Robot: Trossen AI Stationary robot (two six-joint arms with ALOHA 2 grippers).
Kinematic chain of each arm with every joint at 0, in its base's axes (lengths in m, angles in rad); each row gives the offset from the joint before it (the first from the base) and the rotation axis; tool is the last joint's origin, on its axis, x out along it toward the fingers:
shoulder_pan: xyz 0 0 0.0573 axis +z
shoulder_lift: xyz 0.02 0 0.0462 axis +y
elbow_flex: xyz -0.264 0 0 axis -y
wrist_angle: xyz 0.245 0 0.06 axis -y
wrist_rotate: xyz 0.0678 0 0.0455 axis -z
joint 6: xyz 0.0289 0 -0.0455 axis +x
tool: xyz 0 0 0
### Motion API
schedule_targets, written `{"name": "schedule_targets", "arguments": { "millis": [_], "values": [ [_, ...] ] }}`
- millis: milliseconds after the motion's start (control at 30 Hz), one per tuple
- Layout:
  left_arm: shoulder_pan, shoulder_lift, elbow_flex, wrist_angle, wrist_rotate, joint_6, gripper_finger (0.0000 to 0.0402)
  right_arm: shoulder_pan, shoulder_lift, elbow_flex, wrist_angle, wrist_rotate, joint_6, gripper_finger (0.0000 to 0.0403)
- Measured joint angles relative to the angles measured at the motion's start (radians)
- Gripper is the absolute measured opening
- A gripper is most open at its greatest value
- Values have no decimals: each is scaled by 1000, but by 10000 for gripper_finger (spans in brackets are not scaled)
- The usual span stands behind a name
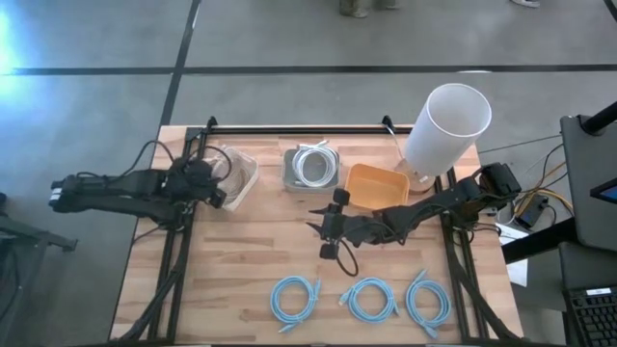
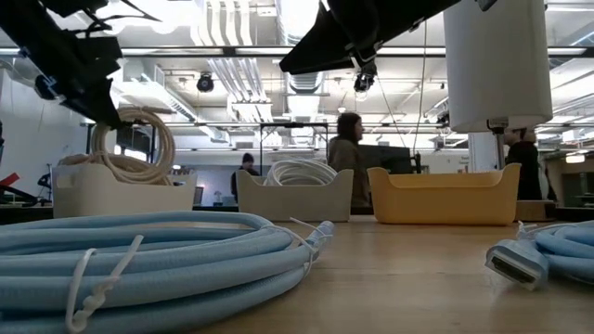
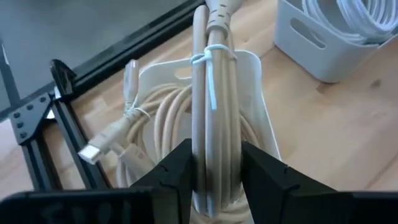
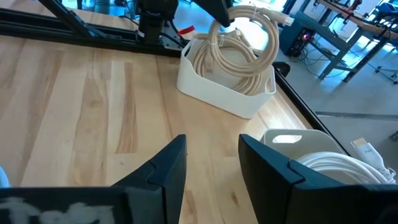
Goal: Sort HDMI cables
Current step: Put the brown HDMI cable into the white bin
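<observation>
- Wooden planks form the table [image 1: 260,241], which is framed by black rails and stands on a grey floor; in the low view an open workshop with ceiling ducts and people is seen well behind it.
- Three bins are lined up along the far side: a white bin [image 1: 234,172] at the left, a grey bin [image 1: 310,168] holding a white coil in the middle, and an empty orange bin [image 1: 374,185] to the right, with a tall white cylinder [image 1: 445,130] just beyond it.
- A beige cable coil [image 3: 214,118] is held on edge by the left gripper [image 3: 214,171], whose fingers are closed against the two sides of the bundle; it is held directly above the white bin, where further beige coils already lie, so the drop appears to call for little more than lowering and letting go.
- Three light blue coils [image 1: 294,297] are laid in a row along the near edge, unsorted.
- The right gripper [image 1: 328,231] is held near the table's middle with its fingers parted and nothing between them; it is the nearer arm to the blue coils, which lie on its near side.
</observation>
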Motion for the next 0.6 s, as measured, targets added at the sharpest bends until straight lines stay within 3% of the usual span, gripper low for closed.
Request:
{"name": "schedule_targets", "arguments": {
  "millis": [367,600],
  "values": [
    [0,19,-70,-4,71,-190,113,-22,0,0,0,0,2,138],
    [0,18,-133,-3,76,-331,82,-22,0,0,0,0,1,139]
  ]
}}
